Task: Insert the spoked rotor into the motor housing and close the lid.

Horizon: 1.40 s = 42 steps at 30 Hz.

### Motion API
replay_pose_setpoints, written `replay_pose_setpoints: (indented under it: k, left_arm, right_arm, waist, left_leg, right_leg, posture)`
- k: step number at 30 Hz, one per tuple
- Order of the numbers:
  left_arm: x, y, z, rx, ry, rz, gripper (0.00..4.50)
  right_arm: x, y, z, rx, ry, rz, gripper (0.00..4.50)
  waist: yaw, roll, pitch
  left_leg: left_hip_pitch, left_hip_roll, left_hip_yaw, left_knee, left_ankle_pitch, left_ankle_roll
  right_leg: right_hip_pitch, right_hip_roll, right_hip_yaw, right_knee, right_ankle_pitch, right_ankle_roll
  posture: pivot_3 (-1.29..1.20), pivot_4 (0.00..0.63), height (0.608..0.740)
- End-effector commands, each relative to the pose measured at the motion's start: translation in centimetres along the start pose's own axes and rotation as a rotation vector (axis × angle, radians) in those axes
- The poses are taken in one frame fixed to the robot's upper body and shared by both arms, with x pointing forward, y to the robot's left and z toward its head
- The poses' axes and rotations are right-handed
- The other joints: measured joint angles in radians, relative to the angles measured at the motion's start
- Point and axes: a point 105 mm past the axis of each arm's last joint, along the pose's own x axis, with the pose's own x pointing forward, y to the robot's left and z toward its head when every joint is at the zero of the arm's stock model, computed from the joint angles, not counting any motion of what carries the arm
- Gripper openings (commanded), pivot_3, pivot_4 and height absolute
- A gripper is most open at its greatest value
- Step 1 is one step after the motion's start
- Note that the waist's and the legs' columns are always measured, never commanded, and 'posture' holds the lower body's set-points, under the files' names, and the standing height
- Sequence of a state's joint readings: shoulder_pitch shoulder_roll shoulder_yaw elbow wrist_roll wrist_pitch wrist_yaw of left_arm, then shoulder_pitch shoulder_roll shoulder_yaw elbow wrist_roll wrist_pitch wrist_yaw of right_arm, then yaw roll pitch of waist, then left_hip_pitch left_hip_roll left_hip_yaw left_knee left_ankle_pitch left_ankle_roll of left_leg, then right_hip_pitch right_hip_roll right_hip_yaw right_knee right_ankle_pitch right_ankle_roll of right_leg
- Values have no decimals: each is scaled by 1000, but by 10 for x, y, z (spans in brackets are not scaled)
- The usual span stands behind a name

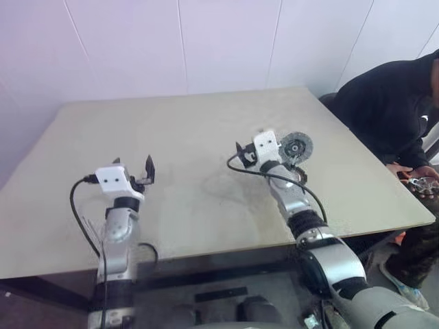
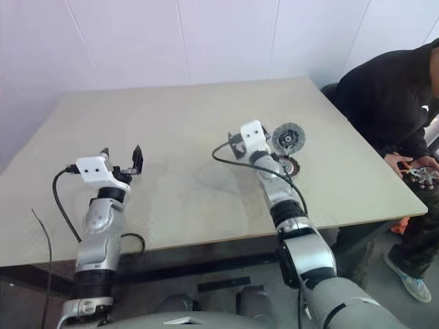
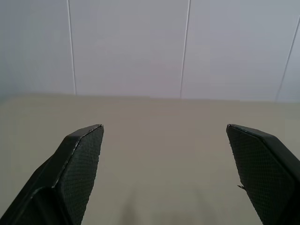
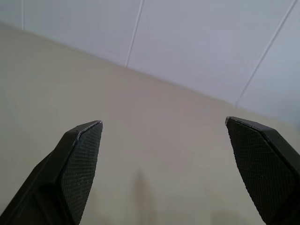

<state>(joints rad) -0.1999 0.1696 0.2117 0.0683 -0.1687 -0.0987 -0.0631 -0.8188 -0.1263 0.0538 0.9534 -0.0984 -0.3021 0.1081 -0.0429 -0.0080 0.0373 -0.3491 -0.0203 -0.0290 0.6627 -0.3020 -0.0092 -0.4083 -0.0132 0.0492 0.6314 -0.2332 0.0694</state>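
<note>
The lid (image 1: 297, 146), a dark grey disc with a lighter rim and a small hub, lies on the table's right half. Just nearer lies the motor housing (image 2: 289, 166), coppery inside and partly covered by my right arm. My right gripper (image 1: 263, 152) hovers just left of the lid, open and pointing across the table, with nothing between its fingers (image 4: 82, 154). My left gripper (image 1: 134, 166) hangs open and empty over the table's left front. A person's hand holds a small silvery part (image 1: 420, 184); I cannot tell whether it is the spoked rotor.
The beige table (image 1: 178, 130) stretches bare between and beyond both grippers, up to a white panelled wall. A person in dark clothes (image 1: 384, 103) sits at the table's right edge. Black cables loop off both wrists.
</note>
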Motion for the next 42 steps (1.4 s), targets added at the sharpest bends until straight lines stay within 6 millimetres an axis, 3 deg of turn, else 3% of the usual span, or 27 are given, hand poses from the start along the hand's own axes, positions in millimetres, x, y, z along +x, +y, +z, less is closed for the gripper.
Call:
replay_pose_setpoints:
  k: [1, 6, 7, 9, 11, 14, 16, 24, 28, 33, 38, 42]
  left_arm:
    - [24, 11, 19, 0, -75, 21, 4463]
    - [48, 23, 22, -53, -88, 42, 4463]
    - [51, 32, 20, -109, -78, 85, 4463]
    - [53, 71, 8, -304, -35, 285, 4463]
    - [49, 103, -2, -358, 5, 425, 4463]
    - [45, 119, -5, -374, 13, 482, 4463]
    - [43, 119, -3, -398, 3, 473, 4463]
    - [48, 70, 16, -388, -53, 259, 4463]
    - [48, 34, 23, -201, -35, 62, 4463]
    - [27, -14, 17, -35, -9, -173, 4463]
    - [1, -35, 9, -68, 25, -206, 4463]
    - [-15, -34, 9, -84, 40, -160, 4463]
  right_arm:
    - [10, -14, 1, 57, 30, -93, 4436]
    - [20, -24, 4, 134, 86, -150, 4436]
    - [21, -24, 5, 149, 90, -144, 4436]
    - [22, -26, 0, 252, 137, -156, 4436]
    - [23, -30, -1, 339, 152, -162, 4436]
    - [23, -35, 0, 420, 156, -171, 4436]
    - [24, -40, 3, 481, 145, -175, 4436]
    - [28, -25, 14, 454, 96, -82, 4436]
    - [29, 3, 28, 359, 19, 93, 4436]
    - [22, 17, 27, 295, -30, 173, 4436]
    - [8, 7, 16, 306, -43, 132, 4436]
    - [-8, -8, 14, 283, -65, 94, 4436]
  waist:
    - [1, 0, 0]
    - [-1, 0, 0]
    - [-2, 0, 0]
    - [-4, 0, 0]
    - [-8, 0, 0]
    - [-11, 0, 0]
    - [-4, 0, 0]
    - [-2, -1, -1]
    - [-8, -1, -1]
    - [-20, -1, -1]
    - [-20, -1, -1]
    - [-16, -1, -1]
  left_leg:
    - [1, 0, 0, 0, 0, 0]
    - [-3, -1, 0, 0, 0, 0]
    - [-4, -1, 0, 0, 0, 0]
    - [-7, -1, 0, -1, 0, 0]
    - [-7, 0, 0, -2, 0, 0]
    - [-6, 1, -1, -4, 0, 0]
    - [-9, 0, -1, -5, 0, 0]
    - [-11, -6, -1, -5, 0, 0]
    - [-9, -6, 0, -9, 0, -1]
    - [-8, -6, 0, -12, 1, -3]
    - [-9, -6, 0, -12, 1, -3]
    - [-8, -6, 0, -12, 1, -3]
  right_leg:
    - [1, 0, 0, 0, 0, 0]
    - [-2, -2, 0, -1, 0, 0]
    - [-4, -2, 0, -1, 0, 0]
    - [-7, -3, 0, 0, 1, 1]
    - [-9, -3, 0, 1, 1, 0]
    - [-9, -3, 0, 1, 1, 0]
    - [-11, -4, 0, 1, 1, 0]
    - [-11, -12, -2, 0, 2, 2]
    - [-12, -12, -2, 1, 2, 2]
    - [-13, -12, -2, 1, 2, 2]
    - [-14, -13, -1, 0, 2, 2]
    - [-14, -12, -1, 1, 2, 2]
  posture:
    - [0, 0, 740]
    - [0, 0, 740]
    - [0, 0, 740]
    - [0, 0, 740]
    - [0, 0, 740]
    - [0, 0, 740]
    - [0, 0, 740]
    - [0, 0, 740]
    - [0, 0, 740]
    - [0, 0, 740]
    - [0, 0, 740]
    - [0, 0, 740]
